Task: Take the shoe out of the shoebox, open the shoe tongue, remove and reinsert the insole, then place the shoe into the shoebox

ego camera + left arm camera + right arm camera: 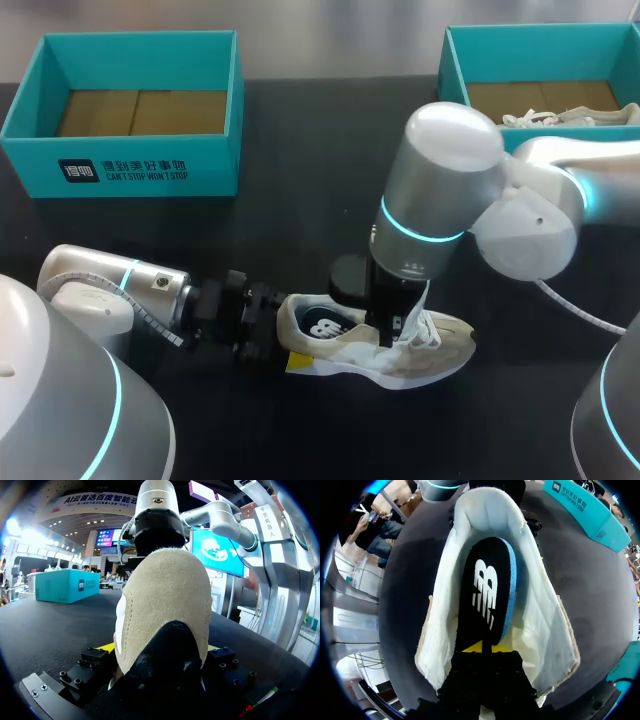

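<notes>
A beige and white shoe (425,358) stands upright on the black table, heel toward my left arm. My left gripper (284,332) stands wide at the heel (165,595), with a yellow tip against each side of it. My right gripper (392,335) comes down into the shoe's opening. It is shut on the front end of the black insole (487,590), which has a white logo and a blue edge. The insole rests against the white lining (542,630) inside the shoe, and its heel end (325,325) shows in the opening.
A teal shoebox (130,170) lined with brown card stands at the back left. A second teal shoebox (458,60) at the back right holds another light shoe (560,117). My right arm's big elbow (450,190) hangs over the table's middle.
</notes>
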